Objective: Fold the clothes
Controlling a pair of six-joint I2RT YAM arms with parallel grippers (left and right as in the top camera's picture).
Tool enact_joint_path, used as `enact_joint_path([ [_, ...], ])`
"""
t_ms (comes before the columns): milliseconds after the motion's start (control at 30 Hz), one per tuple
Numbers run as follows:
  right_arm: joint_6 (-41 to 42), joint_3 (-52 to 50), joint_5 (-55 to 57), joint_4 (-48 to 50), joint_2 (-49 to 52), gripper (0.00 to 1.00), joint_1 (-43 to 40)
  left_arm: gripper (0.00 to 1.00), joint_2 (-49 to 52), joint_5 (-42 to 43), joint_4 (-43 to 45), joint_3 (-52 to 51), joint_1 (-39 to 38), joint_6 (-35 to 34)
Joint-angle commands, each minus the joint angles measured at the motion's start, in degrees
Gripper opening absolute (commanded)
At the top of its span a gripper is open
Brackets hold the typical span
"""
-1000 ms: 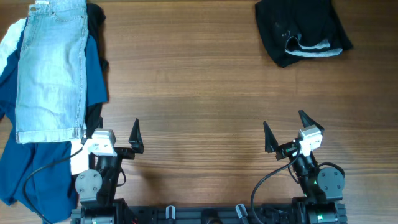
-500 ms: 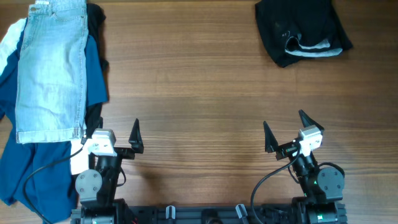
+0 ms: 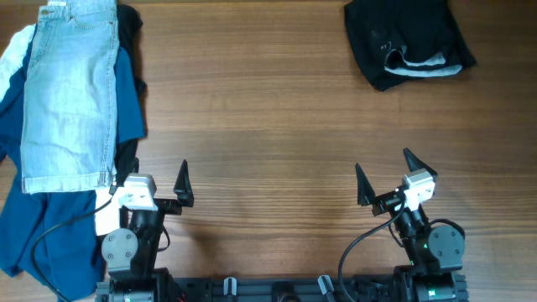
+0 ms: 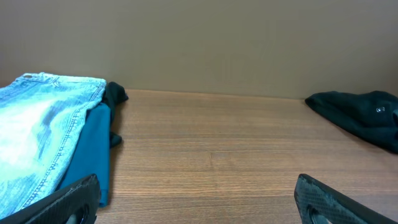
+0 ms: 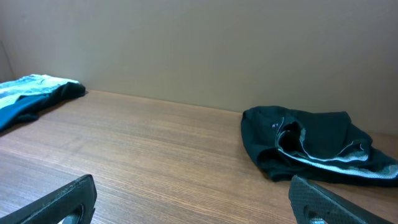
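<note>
The clothes lie in two places. Pale-blue denim shorts (image 3: pixel 67 92) are spread flat at the far left on top of a navy garment (image 3: pixel 42 231), with a white one (image 3: pixel 12 55) peeking out beside them. A crumpled black garment (image 3: pixel 407 38) sits at the far right. My left gripper (image 3: pixel 149 169) stands open near the front edge, just right of the navy cloth, with nothing between its fingers. My right gripper (image 3: pixel 383 162) is open too, well in front of the black garment (image 5: pixel 317 143). In the left wrist view the shorts (image 4: pixel 37 130) lie ahead on the left.
The wooden table (image 3: pixel 268 126) stretches between the two piles. A plain wall (image 5: pixel 186 43) rises behind the table's far edge. A black cable (image 3: pixel 50 226) from the left arm runs over the navy cloth.
</note>
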Motion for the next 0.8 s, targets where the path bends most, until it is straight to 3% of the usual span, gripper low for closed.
enact_joint_path([
  [0, 0.85, -0.09, -0.11, 0.11, -0.24, 0.99, 0.22, 1.0, -0.35, -0.33, -0.17, -0.37, -0.26, -0.35],
  [300, 0.66, -0.09, 3.23, 0.0, -0.26, 1.0, 0.22, 1.0, -0.35, -0.96, -0.15, -0.37, -0.26, -0.33],
  [767, 0.46, -0.07, 4.28, 9.33, -0.24, 1.0, 0.22, 1.0, -0.35, 2.27, 2.58, -0.37, -0.26, -0.37],
])
